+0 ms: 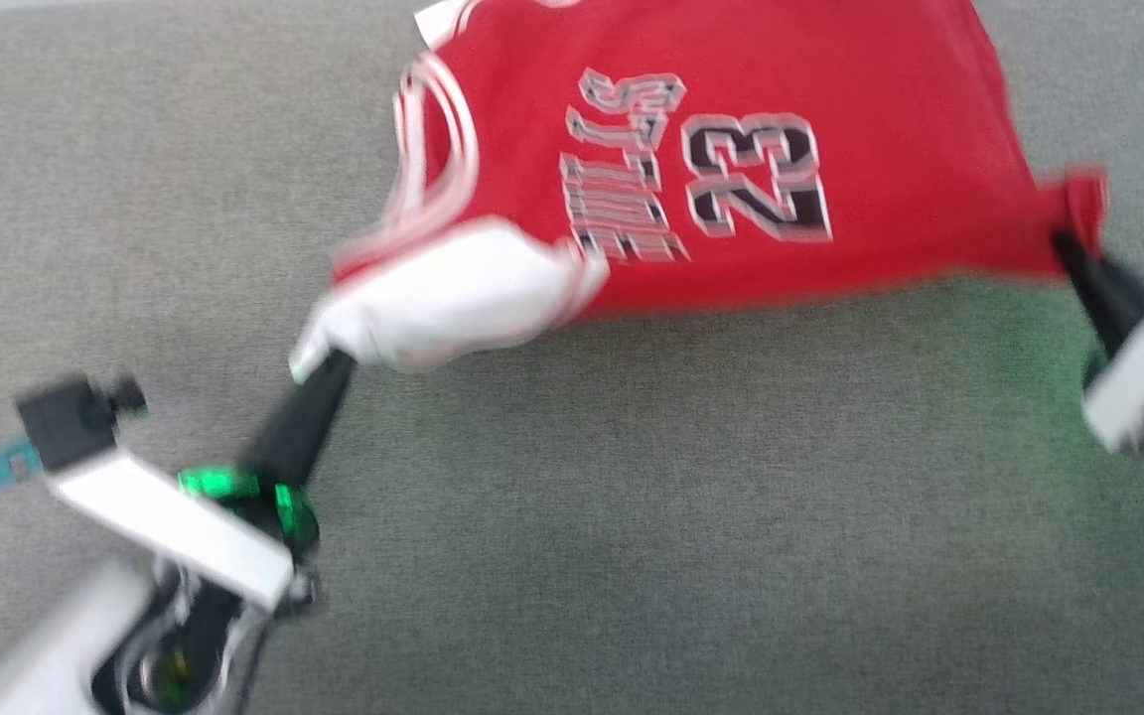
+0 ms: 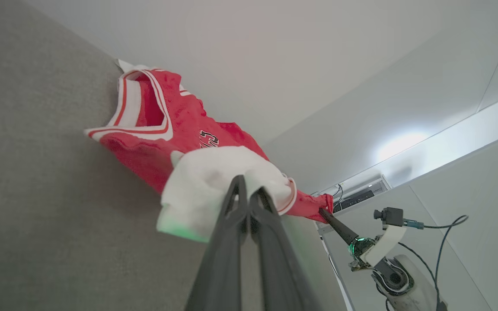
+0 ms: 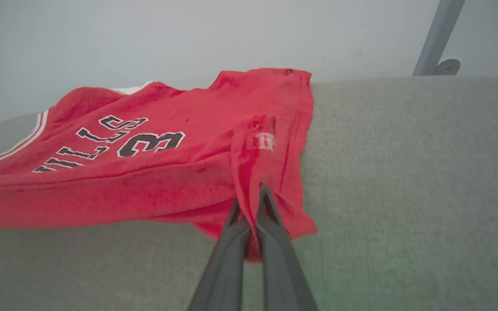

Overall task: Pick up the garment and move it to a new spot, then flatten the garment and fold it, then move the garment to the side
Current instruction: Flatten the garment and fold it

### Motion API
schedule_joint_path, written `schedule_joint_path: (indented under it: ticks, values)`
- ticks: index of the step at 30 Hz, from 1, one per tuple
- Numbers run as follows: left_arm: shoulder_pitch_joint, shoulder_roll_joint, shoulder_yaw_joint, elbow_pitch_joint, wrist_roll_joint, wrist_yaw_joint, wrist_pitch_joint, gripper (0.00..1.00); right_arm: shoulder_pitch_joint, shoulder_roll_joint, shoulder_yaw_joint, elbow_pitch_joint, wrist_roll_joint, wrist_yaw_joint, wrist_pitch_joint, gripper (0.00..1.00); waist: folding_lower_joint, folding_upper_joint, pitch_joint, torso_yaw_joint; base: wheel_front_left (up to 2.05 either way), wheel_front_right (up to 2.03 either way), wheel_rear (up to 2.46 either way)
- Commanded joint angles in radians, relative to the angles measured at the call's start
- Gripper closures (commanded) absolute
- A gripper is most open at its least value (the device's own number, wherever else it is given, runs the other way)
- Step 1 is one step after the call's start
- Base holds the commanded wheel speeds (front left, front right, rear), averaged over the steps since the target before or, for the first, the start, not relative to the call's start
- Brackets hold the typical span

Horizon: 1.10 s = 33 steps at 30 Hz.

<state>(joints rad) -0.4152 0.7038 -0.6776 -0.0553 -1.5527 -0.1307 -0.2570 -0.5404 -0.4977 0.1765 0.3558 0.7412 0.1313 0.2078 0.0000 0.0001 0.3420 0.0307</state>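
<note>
Red garment [image 1: 880,79], black "ULLS" lettering, number 23

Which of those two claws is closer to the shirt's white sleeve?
Left. The left gripper is pinching the white sleeve itself. The right gripper grips the shirt at its far red corner, well away from that sleeve.

You can read a black 23 on the garment [image 1: 830,99] chest, lettering beside it ends in "ULLS", and the hem tag [image 3: 265,141] is too blurry tbh.

The garment [image 1: 880,119] rests partly on a grey fabric surface [image 1: 632,556].
</note>
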Motion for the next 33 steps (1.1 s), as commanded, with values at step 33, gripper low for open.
schedule_joint_path:
  ticks: [33]
  values:
    - [-0.16,-0.018,0.032,0.083,0.033,0.001,0.207,1.0,0.295,0.248,-0.375,-0.377,-0.131,-0.001,0.295,1.0,0.0,-0.0001,0.052,-0.064,0.0,0.0,0.0]
